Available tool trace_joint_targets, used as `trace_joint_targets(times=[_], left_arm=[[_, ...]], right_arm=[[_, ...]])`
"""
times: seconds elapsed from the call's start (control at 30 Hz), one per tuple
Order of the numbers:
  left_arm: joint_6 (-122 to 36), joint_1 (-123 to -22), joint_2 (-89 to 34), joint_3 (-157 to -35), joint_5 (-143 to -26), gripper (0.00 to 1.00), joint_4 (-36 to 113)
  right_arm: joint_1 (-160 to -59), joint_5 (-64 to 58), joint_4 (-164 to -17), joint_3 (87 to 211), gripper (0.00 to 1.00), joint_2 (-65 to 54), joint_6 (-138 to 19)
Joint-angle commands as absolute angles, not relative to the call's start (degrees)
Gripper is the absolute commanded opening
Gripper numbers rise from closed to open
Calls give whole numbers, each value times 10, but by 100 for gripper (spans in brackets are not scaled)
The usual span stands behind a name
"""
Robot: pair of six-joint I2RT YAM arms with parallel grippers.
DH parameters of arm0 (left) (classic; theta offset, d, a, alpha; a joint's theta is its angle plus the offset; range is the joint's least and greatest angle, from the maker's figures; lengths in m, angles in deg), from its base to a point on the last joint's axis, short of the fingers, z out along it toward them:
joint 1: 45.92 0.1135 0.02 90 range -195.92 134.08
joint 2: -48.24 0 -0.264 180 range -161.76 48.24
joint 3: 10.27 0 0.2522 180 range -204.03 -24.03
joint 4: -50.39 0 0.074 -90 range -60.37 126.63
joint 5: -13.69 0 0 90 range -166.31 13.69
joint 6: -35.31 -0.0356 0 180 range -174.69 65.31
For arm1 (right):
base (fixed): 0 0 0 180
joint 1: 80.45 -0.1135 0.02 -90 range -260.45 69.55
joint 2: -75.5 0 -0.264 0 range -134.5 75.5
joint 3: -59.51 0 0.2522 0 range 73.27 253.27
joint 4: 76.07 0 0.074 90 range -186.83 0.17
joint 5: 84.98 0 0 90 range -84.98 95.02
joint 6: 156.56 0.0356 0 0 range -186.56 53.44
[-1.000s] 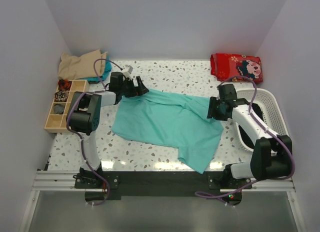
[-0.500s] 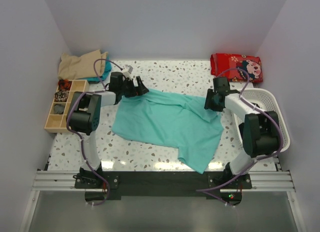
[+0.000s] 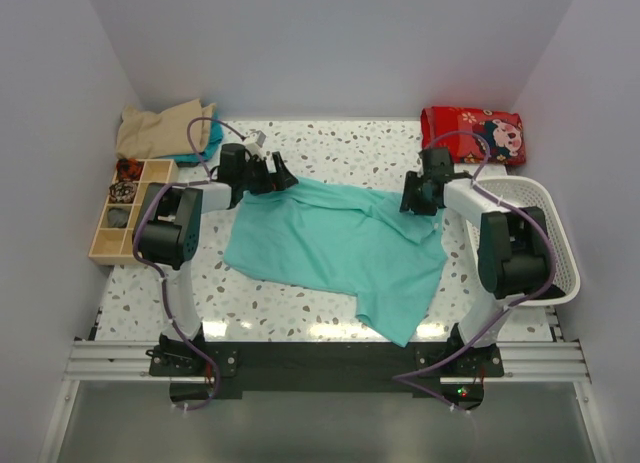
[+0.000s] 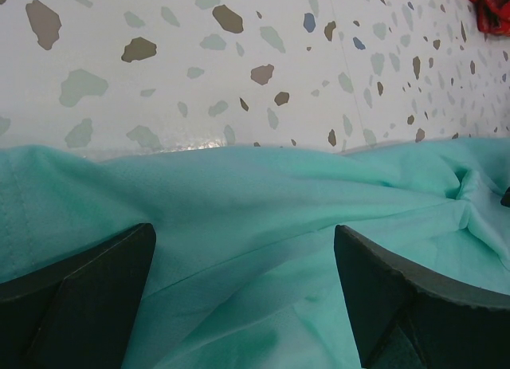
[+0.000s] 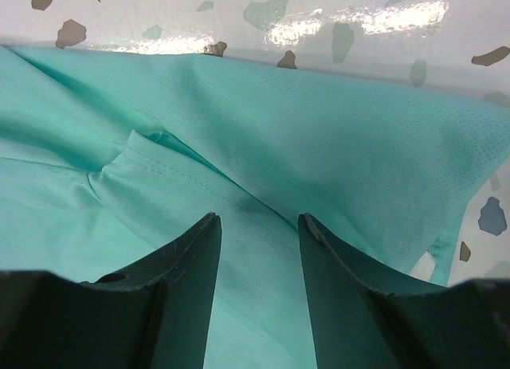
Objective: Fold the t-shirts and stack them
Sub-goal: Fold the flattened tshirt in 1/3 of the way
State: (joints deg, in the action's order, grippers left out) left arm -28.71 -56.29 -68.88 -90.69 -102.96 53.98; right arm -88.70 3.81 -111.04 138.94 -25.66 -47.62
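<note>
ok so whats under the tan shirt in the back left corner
A strip of blue-teal fabric sticks out from under the tan shirt along its right side. The rest is covered, so how far it extends, or whether anything else lies beneath, cannot be told.

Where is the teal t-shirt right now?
In the top view the teal t-shirt lies spread out mid-table between the arms, its far corners at the left hand and right hand, with the white basket to its right.
</note>
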Motion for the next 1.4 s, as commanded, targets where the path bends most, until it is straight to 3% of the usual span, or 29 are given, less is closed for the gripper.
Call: trace_joint_targets(times=[0.0, 0.13, 0.17, 0.27, 0.33, 0.4, 0.43, 0.47, 0.6, 1.37], left_arm=[[-282, -561, -710, -905, -1037, 100, 516], [-284, -562, -712, -906, -1039, 100, 515], [-284, -562, -712, -905, -1040, 100, 515], [-284, -562, -715, -906, -1041, 100, 514], [-284, -562, -717, -908, -1043, 100, 512], [-284, -562, -719, -909, -1045, 100, 512], [-284, -562, -719, -909, -1045, 100, 513], [-282, -562, -720, -909, -1046, 100, 514], [-282, -562, -720, -909, -1048, 100, 516], [-279, -562, -728, -911, -1054, 100, 520]], right_arm=[[-887, 22, -1104, 1405, 46, -259, -487], [-887, 12, -1101, 1390, 33, -250, -488], [-888, 11, -1100, 1386, 22, -248, -488], [-887, 7, -1100, 1376, 6, -239, -489], [-888, 5, -1107, 1373, 0, -236, -492], [-888, 5, -1109, 1370, 0, -227, -493], [-888, 4, -1108, 1365, 2, -221, -496], [-887, 8, -1106, 1360, 29, -214, -497], [-887, 17, -1098, 1357, 47, -207, -500], [-887, 85, -1109, 1381, 51, -231, -515]])
